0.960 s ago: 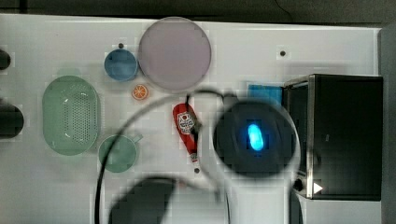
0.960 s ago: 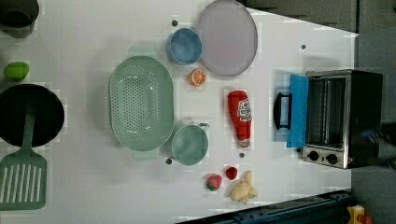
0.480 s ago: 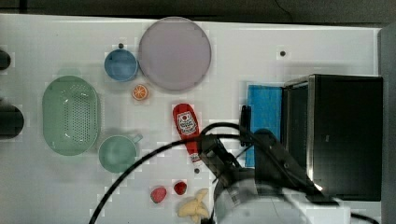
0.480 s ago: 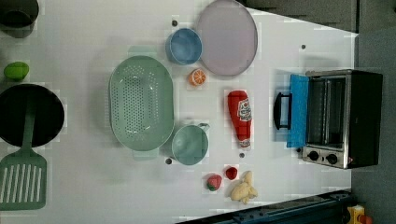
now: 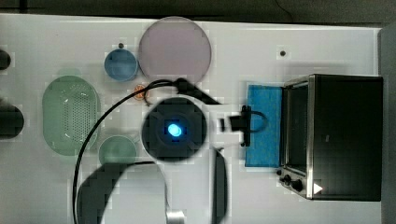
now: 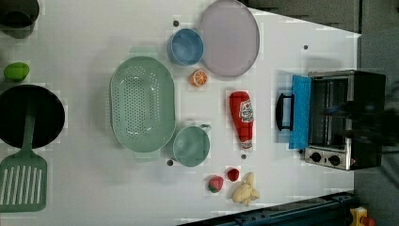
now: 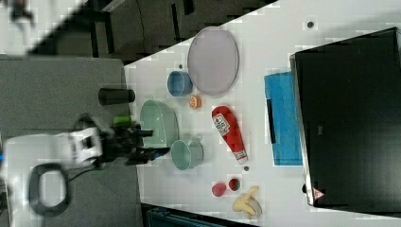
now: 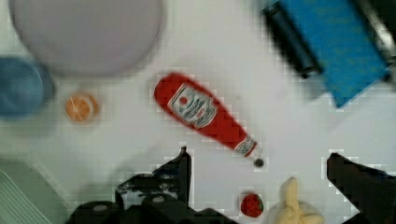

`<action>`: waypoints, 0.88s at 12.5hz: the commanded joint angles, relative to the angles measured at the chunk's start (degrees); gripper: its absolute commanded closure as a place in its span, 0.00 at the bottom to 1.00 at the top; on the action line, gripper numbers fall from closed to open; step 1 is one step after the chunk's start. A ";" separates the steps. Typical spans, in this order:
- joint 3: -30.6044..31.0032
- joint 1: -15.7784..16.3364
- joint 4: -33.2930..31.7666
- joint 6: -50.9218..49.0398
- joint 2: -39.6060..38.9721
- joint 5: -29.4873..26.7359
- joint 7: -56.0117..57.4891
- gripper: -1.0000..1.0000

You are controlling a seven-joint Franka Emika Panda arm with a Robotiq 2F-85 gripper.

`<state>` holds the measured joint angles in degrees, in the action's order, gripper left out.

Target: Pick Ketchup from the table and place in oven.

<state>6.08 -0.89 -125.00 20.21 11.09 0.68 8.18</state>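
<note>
The top view looks straight down from high above the white table (image 5: 327, 46), with the black boxy toaster oven (image 5: 343, 135) at the top view's right. The left view (image 6: 346, 117) and right view (image 7: 350, 118) also look down on that oven and share the table beside it. The wrist view hangs much closer, facing down beside the oven's blue-faced door (image 8: 334, 44).

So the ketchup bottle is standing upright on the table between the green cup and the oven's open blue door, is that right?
Not quite. The ketchup bottle is lying on its side on the table, not standing upright; the left view shows its whole length flat. The rest holds: it lies between the green cup and the open blue door of the oven.
</note>
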 commanded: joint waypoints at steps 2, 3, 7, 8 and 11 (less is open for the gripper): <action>-0.83 0.51 -5.99 10.56 -4.43 0.22 22.96 0.00; -0.79 0.51 -7.77 14.40 -6.10 0.22 28.81 0.00; -0.83 0.48 -13.08 31.08 -14.08 0.21 39.42 0.00; -0.85 0.47 -13.50 33.93 -16.37 0.21 39.43 0.00; -0.91 0.45 -13.46 38.96 -23.04 0.22 39.42 0.00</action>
<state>4.65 0.36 -138.43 57.30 -10.37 0.51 44.85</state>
